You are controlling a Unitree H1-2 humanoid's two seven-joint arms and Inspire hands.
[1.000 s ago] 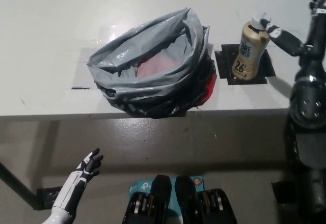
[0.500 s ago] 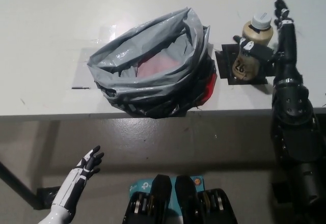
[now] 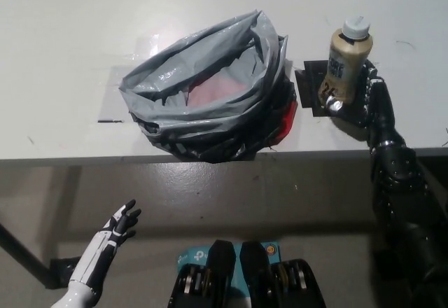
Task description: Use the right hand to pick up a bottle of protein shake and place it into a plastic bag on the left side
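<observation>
Black right hand [image 3: 355,96] wraps its fingers [image 3: 334,103] low round the tan, white-capped protein shake bottle [image 3: 346,59], apparently gripping, right of the crumpled grey plastic bag [image 3: 210,87]; white left hand [image 3: 115,227] idles spread.

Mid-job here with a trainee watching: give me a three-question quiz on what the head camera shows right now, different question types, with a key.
1. True or false: the tan protein shake bottle with the white cap lies on its side inside the crumpled grey plastic bag.
2. Multiple choice: the black right hand is A) low beside the bottle's base, B) inside the bag, C) below the table edge.
3. Fill in: the white left hand rests open, below the white table's front edge, at the picture's lower ____.

Key: 1 false, it stands upright on a black square mat right of the bag; 2 A; 3 left.
</observation>
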